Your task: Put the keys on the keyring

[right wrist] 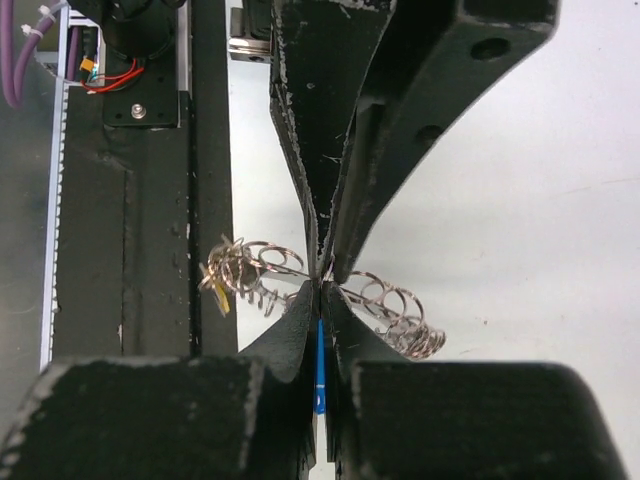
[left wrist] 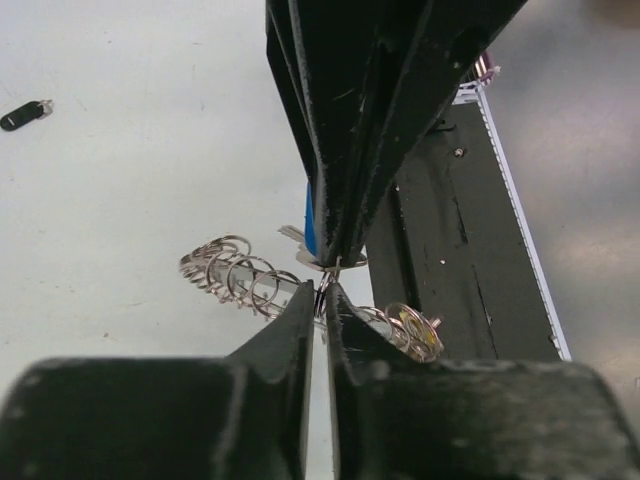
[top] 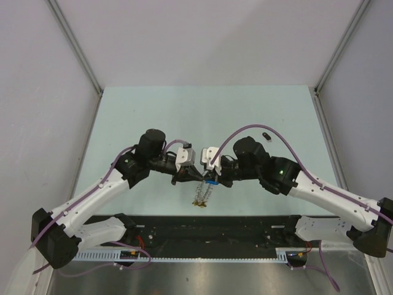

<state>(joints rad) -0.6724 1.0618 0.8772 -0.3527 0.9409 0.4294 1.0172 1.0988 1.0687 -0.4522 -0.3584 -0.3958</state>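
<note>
Twice found closed grips, centre of top view: left gripper (left wrist: 323, 300) pinched on keyring (left wrist: 235, 270), coils sagging either side; right gripper (right wrist: 320, 295) clamped on blue key (right wrist: 319, 370), lengthwise along gripper axis, aimed at held coil.

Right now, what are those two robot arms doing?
The left hand is pinching the springy keyring, and the right hand holds the blue key against it. A yellow key looks already on the ring. The black key lies apart on the table.
</note>
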